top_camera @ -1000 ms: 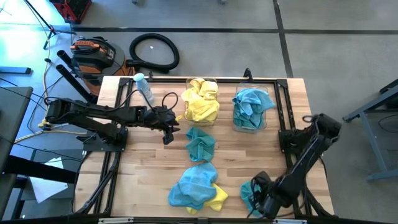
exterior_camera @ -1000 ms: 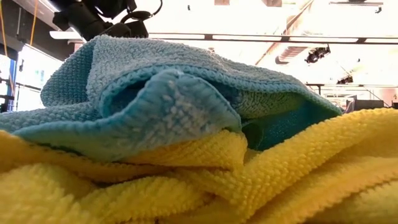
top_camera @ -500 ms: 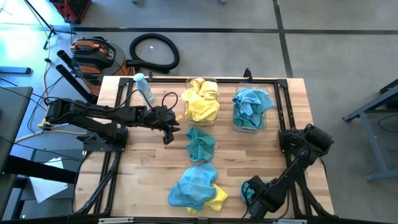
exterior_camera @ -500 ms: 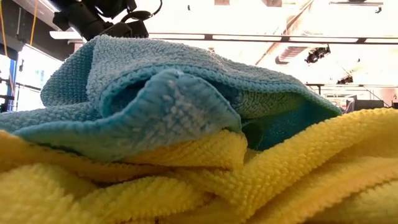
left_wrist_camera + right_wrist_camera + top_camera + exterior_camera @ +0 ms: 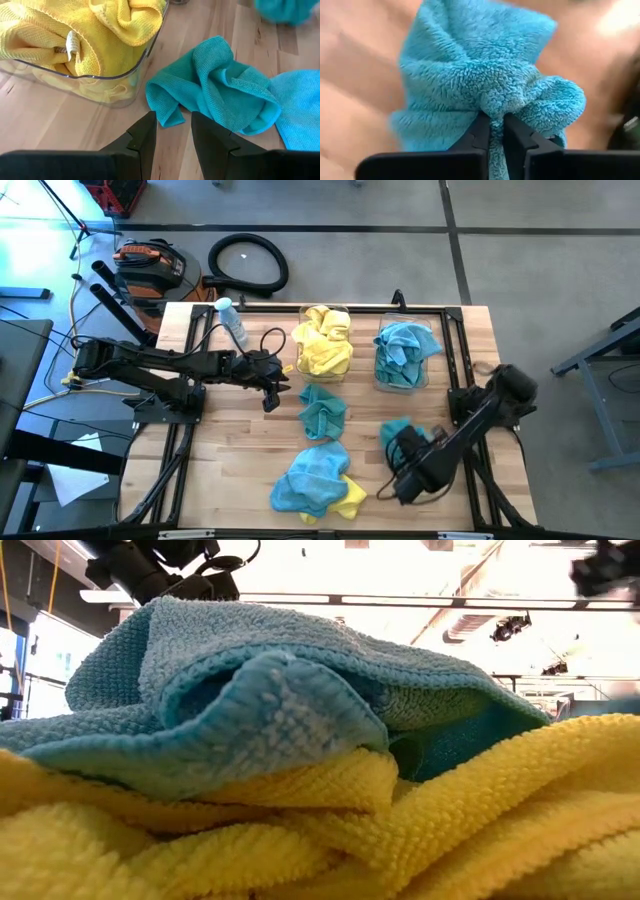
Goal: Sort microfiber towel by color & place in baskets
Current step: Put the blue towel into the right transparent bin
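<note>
Teal towel (image 5: 485, 95) is pinched in right tool (image 5: 492, 125), fingers pressed tight on a fold, over desk (image 5: 240, 470) nr front right. Left tool (image 5: 172, 130) is spread, empty, just by another teal towel (image 5: 220, 90) beside yellow-filled basket (image 5: 100, 85). Other basket (image 5: 405, 352) holds teal ones. Teal/yellow pile (image 5: 315, 480) lies at desk front.

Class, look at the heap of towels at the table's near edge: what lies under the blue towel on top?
A yellow towel peeks out under the blue towel. Anything deeper in the heap is covered.
</note>
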### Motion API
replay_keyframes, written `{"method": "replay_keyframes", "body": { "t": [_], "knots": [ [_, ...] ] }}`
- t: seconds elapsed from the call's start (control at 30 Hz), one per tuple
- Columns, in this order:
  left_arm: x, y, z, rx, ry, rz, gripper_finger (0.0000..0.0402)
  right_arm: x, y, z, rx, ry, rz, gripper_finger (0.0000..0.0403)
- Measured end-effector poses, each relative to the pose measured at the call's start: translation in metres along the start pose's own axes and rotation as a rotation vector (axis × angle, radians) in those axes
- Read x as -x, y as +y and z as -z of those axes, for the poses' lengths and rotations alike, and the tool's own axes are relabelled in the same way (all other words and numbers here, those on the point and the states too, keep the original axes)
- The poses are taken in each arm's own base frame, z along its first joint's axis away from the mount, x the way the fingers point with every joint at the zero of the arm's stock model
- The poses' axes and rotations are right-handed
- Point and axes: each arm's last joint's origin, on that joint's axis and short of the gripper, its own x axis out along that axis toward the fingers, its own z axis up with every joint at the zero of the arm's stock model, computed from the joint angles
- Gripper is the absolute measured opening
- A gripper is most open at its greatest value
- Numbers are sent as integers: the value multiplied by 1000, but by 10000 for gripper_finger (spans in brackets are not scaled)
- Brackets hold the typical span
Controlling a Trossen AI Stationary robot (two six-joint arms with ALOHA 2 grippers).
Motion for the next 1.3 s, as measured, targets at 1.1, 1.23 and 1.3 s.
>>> {"method": "replay_keyframes", "body": {
  "t": [1.1,1.23,1.3],
  "knots": [
    [0,0,1,-3,16,-2,113,5,-141,-211,-352,-22,-12,10],
    [0,0,1,-3,16,-2,113,-35,-126,-209,-330,82,3,11],
    [0,0,1,-3,16,-2,113,-58,-123,-202,-345,130,-12,11]
  ]
}}
